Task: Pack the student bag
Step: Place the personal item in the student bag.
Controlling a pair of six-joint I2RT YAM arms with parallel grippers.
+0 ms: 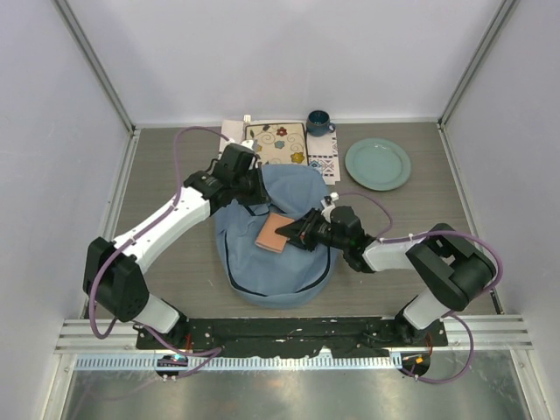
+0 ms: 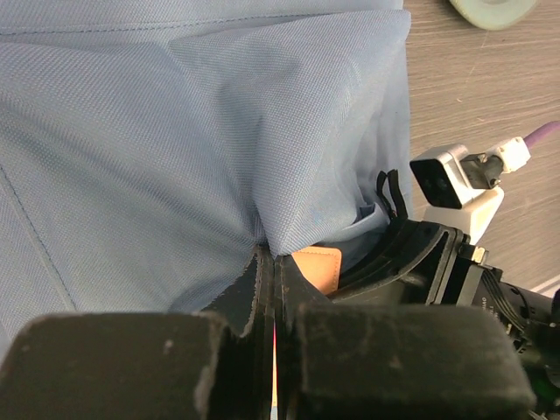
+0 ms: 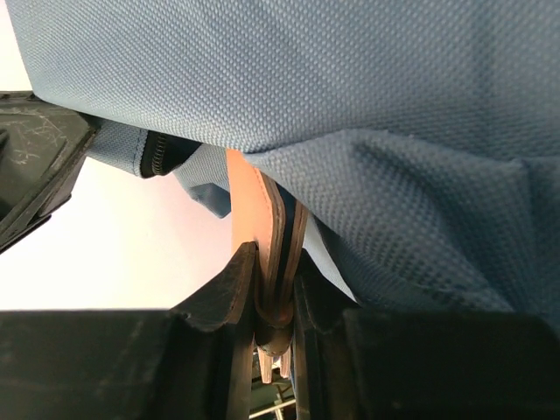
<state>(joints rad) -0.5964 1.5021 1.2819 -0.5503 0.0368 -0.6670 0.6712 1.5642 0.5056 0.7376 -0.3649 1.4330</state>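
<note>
My left tool pinches the student bag fabric up; my right tool clamps a pink notebook. If the fabric slips, the opening may close and block it.

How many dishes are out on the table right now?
2. A dark blue mug stands at the back edge; a pale green plate lies right of it, apart. The student bag hides its inside, so more may be in there.
</note>
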